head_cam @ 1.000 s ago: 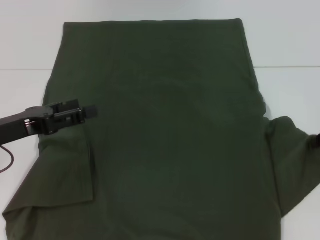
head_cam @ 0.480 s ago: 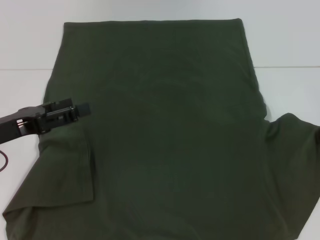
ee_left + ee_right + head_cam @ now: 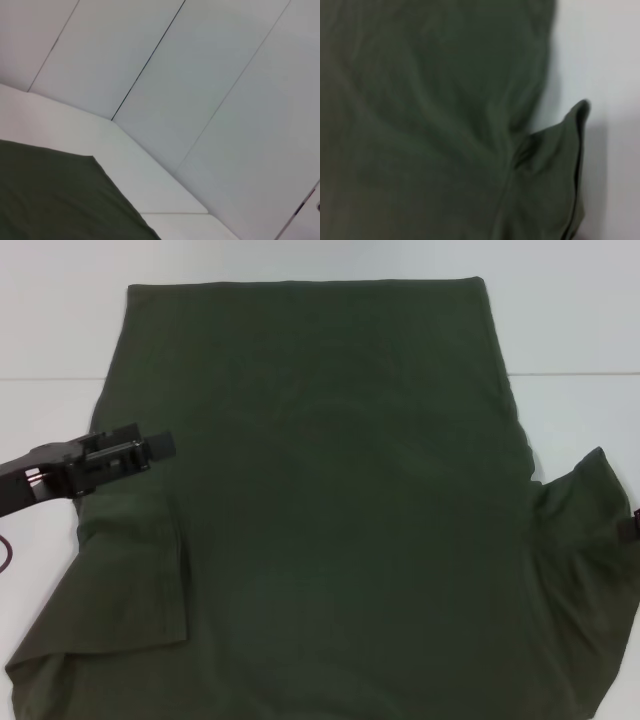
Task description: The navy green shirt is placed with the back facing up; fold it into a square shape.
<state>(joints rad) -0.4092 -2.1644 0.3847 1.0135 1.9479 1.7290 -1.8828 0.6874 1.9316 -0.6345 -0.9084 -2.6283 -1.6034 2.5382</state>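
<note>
Navy green shirt (image 3: 330,510), a large plain cotton tee, is spread nearly flat; only the left sleeve is folded in. Left hand (image 3: 150,448) is held empty at its edge, opening untellable; right hand partly seen at the raised sleeve.

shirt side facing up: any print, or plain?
Plain dark olive-green shirt, no print visible; clearest in the head view.

Cut off by the head view's bottom edge: the navy green shirt's (image 3: 330,500) collar end. Cropped at the head view's right edge: the raised sleeve and the right gripper (image 3: 634,525), fingers unreadable. Blurred throughout: the right wrist view.
</note>
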